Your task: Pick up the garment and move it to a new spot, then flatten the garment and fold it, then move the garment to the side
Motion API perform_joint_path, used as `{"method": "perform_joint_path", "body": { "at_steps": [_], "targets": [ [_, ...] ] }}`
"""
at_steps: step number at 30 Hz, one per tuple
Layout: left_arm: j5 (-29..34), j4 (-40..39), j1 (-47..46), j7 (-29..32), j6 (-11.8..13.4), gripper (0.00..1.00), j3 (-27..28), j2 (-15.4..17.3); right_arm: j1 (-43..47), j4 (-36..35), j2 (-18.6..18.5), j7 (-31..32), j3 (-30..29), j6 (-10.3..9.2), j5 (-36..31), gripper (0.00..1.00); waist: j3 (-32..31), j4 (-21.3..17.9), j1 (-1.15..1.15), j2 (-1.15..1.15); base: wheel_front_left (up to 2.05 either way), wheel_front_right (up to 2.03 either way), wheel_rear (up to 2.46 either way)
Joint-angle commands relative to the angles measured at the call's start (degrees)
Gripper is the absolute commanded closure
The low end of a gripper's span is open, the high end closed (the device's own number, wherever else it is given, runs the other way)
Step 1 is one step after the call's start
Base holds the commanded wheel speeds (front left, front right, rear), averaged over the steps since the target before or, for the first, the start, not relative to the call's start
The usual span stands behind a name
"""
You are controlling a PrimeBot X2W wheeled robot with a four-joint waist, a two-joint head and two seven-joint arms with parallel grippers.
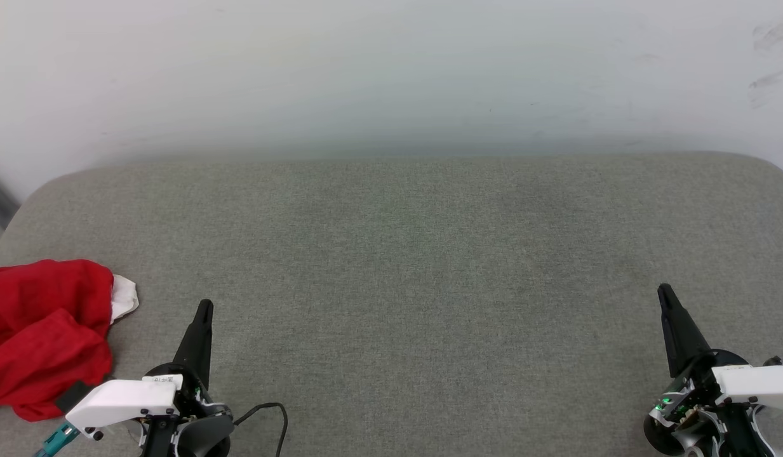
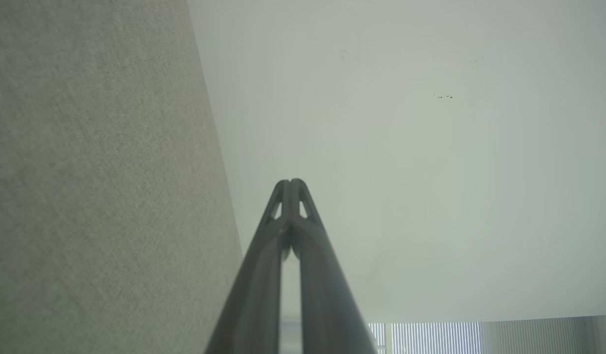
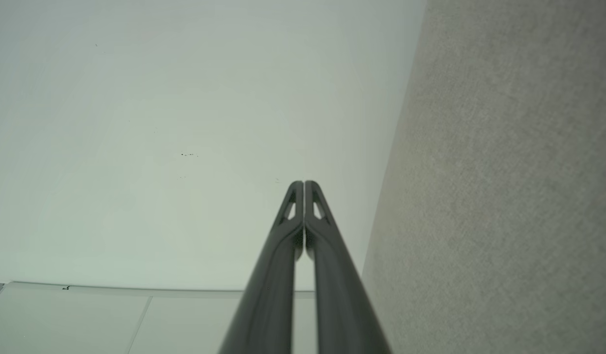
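The garment (image 1: 45, 333) lies crumpled at the near left of the grey fabric surface (image 1: 416, 254), a red heap with a bit of white cloth at its right edge. Its left part runs off the head view. My left gripper (image 1: 204, 306) stands just right of the heap, apart from it, shut and empty, fingers pointing away over the surface. In the left wrist view its fingertips (image 2: 291, 183) meet. My right gripper (image 1: 664, 291) is at the near right, far from the garment, shut with nothing in it. Its tips (image 3: 303, 183) also touch in the right wrist view.
A pale wall (image 1: 391, 70) rises behind the grey surface's far edge. A black cable (image 1: 270, 409) loops beside my left wrist. The surface's rounded corners show at far left and far right.
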Motion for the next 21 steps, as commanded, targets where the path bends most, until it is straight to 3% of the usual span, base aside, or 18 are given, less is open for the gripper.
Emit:
{"method": "perform_joint_path", "body": {
  "at_steps": [1,21],
  "targets": [
    [0.0,0.0,-0.3,0.1,-0.2,1.00,0.1,-0.1,-0.6,0.0,0.2,0.0,0.1,-0.02,0.2,1.00,0.0,0.0,0.00,0.00,0.00,0.00,0.00],
    [0.0,0.0,-0.3,0.1,-0.2,1.00,0.1,-0.1,-0.6,0.0,0.2,0.0,0.1,-0.02,0.2,1.00,0.0,0.0,0.00,0.00,0.00,0.00,0.00]
  ]
}}
